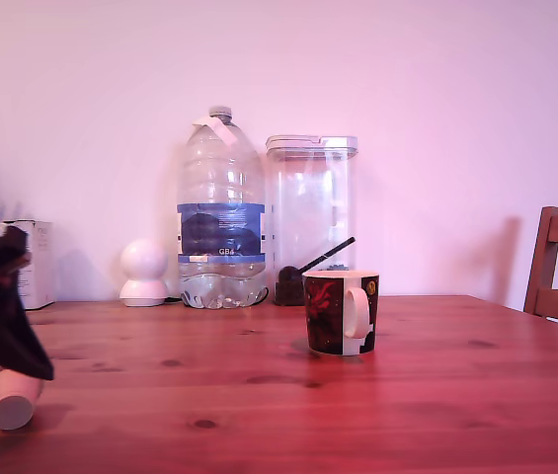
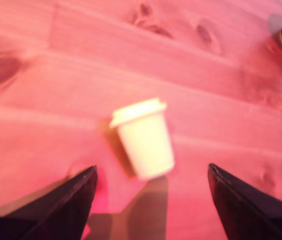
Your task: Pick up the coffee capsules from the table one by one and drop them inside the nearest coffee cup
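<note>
Pine planks, reddish-brown and knotty, form the worktop point(image 1: 437, 395) before a pale wall point(image 1: 437, 99). One small cream-white tapered plastic capsule point(image 2: 143, 137) lies between the wide-spread black tool point(image 2: 150, 187) fingers; one dark red-and-black patterned mug point(image 1: 341, 312) stands well apart.

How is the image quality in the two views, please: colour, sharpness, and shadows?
Exterior view: a pink-magenta cast tints the wall and table; the mug is fairly sharp, while the gripper at the exterior view's left edge is a dark mass without detail. Wrist view: strongly red, soft and slightly blurred; the capsule throws a shadow toward the open fingers.
</note>
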Tool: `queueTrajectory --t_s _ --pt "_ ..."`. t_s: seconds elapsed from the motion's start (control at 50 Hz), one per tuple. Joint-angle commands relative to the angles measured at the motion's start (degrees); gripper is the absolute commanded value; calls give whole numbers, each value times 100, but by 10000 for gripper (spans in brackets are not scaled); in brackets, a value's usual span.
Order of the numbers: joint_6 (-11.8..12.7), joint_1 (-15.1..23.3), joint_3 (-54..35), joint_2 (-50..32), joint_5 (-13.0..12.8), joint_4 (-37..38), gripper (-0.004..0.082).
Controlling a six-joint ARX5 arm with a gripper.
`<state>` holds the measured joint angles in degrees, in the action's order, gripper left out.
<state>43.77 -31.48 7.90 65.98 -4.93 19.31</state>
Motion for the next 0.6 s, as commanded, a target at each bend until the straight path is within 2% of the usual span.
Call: queueTrajectory --t_s 0.0,0.12,0.3,0.42,0.58 --pt "-90 72 35 227 98 4 639" --pt "-219 149 240 535 352 13 639" --pt "-223 177 413 870 557 4 629" --pt "-223 175 417 942 614 -44 564" --pt "-249 175 420 942 634 -201 421"
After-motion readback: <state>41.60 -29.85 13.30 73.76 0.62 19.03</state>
